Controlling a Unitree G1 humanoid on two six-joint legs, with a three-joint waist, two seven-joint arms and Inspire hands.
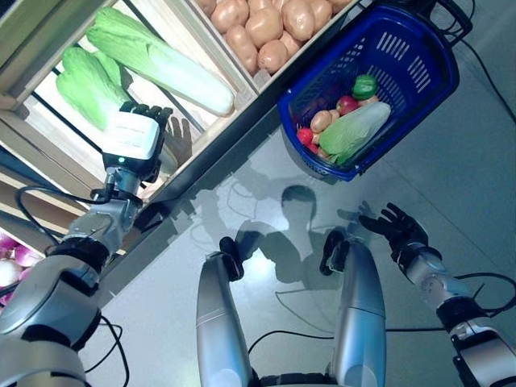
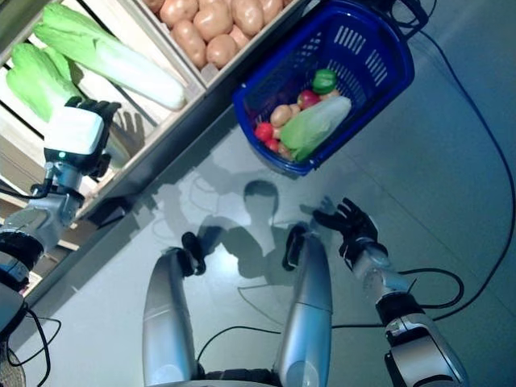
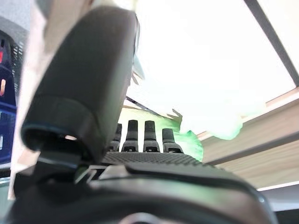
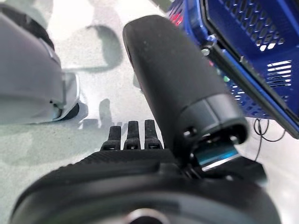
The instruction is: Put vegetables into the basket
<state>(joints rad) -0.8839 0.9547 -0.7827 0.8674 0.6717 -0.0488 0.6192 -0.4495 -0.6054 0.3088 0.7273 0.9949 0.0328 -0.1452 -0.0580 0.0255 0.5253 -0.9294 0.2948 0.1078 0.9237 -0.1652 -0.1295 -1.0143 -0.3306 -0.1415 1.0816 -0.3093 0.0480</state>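
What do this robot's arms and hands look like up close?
Both arms are silver-grey metal with dark, ribbed joint rings. Each ends in a black robot hand with fingers and a thick thumb. The left robot hand has a white cover on its back with a small green light; the right robot hand is all black.

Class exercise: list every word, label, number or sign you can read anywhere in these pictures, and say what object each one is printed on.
None: no readable text shows in any view.
The blue basket, the cabbages and potatoes on the shelf, the left hand and the right hand carry no legible print.
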